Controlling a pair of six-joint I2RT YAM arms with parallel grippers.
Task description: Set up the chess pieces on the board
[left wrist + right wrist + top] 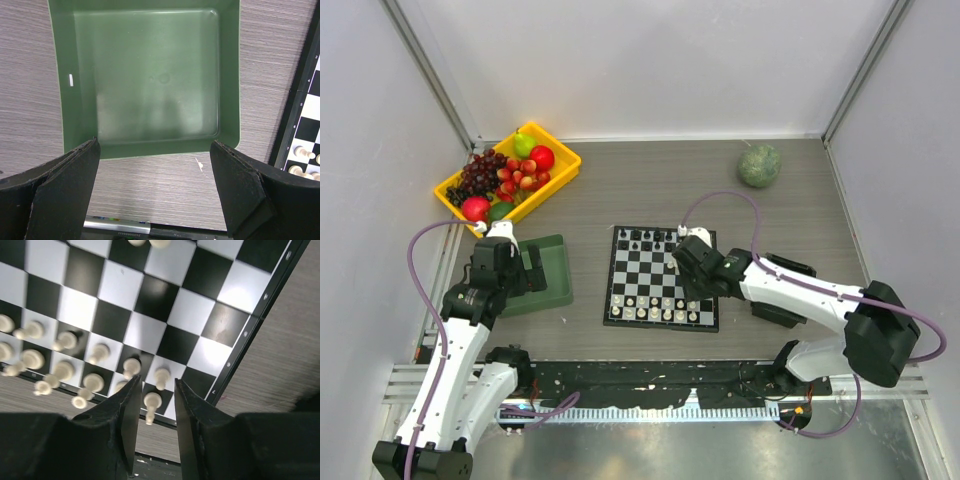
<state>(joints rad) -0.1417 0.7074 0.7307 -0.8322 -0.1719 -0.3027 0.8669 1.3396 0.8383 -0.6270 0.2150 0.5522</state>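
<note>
Cream-white chess pieces (655, 308) in two rows along the near edge of the board (658, 272), black ones (645, 238) along the far edge. Board flat on the grey wood-grain table (660, 190), roughly central, just ahead of the arm bases. Over the board's right side, the right gripper (157, 382), jaws parted by a narrow gap, tips aimed down at the cream rows. In that gap, from the right wrist view, no piece held; the cream pieces visible between the jaws stand on the board below the tips. Over to the left, the left gripper (154, 145), jaws spread wide and holding nothing, above the near rim of a green tray (150, 75) near the board's left edge. In the far left corner, a yellow bin (563, 158) of red, purple and green fruit (505, 178). Far right, a round green vegetable (759, 165), well apart from the board.
</note>
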